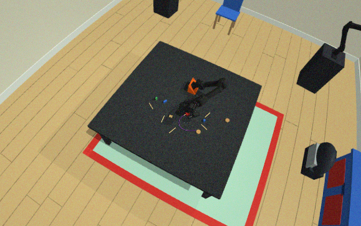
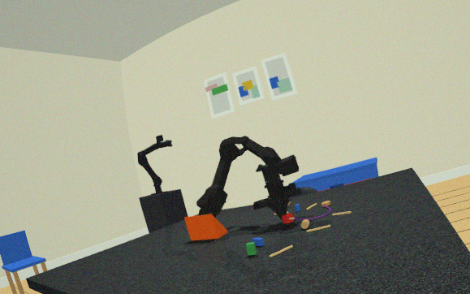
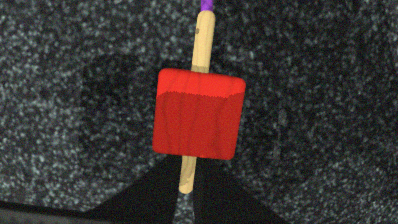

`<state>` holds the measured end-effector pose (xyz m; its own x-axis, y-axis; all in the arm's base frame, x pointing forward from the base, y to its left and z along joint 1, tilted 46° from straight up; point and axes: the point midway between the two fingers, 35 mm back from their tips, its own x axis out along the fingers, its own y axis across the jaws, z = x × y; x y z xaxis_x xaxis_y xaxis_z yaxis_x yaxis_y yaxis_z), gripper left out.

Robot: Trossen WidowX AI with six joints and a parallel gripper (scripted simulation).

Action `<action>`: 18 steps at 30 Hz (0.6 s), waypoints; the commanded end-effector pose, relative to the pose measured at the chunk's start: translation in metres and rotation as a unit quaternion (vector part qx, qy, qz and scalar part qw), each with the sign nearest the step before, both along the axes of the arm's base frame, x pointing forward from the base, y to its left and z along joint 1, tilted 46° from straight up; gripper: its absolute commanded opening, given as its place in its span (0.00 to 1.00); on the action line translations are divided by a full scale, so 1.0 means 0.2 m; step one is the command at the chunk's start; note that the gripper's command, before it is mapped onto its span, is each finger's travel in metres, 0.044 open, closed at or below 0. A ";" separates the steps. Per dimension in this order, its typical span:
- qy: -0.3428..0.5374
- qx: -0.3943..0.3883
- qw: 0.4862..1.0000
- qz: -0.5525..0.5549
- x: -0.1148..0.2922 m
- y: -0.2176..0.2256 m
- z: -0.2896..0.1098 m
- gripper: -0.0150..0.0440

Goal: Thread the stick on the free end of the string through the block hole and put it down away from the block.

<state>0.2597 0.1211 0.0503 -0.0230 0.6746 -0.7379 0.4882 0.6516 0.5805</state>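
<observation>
The red block [image 1: 187, 114] [image 2: 287, 218] [image 3: 198, 120] stands on the table. The stick [image 3: 203, 42] runs through it. In the wrist view its string end sticks out above the block, and a short plain end sticks out below. My gripper [image 3: 187, 160] is shut on the stick at that short end, close beside the block. The purple string [image 1: 179, 125] [image 2: 319, 218] [image 3: 207, 4] curves from the stick's other end to the round wooden button [image 1: 198, 132] [image 2: 325, 203]. The fingertips are partly hidden behind the block in the wrist view.
Loose sticks [image 1: 172, 130] [image 2: 319, 228] and a small tan piece [image 1: 170, 116] [image 2: 305, 224] lie near the block. A blue piece [image 1: 204, 120] [image 2: 297, 207] and another round disc [image 1: 227, 120] lie beyond. A green piece [image 1: 156, 98] [image 2: 251, 248] and an orange block [image 1: 192, 87] [image 2: 205, 227] stand farther off.
</observation>
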 end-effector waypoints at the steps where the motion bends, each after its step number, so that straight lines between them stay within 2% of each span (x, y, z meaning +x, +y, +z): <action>1: 0.001 -0.001 1.000 -0.002 -0.01 0.00 0.00 0.25; 18: 0.001 0.001 1.000 -0.003 -0.11 0.02 0.04 0.25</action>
<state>0.2435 0.1252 0.0571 -0.0197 0.6756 -0.7370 0.4878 0.6499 0.5827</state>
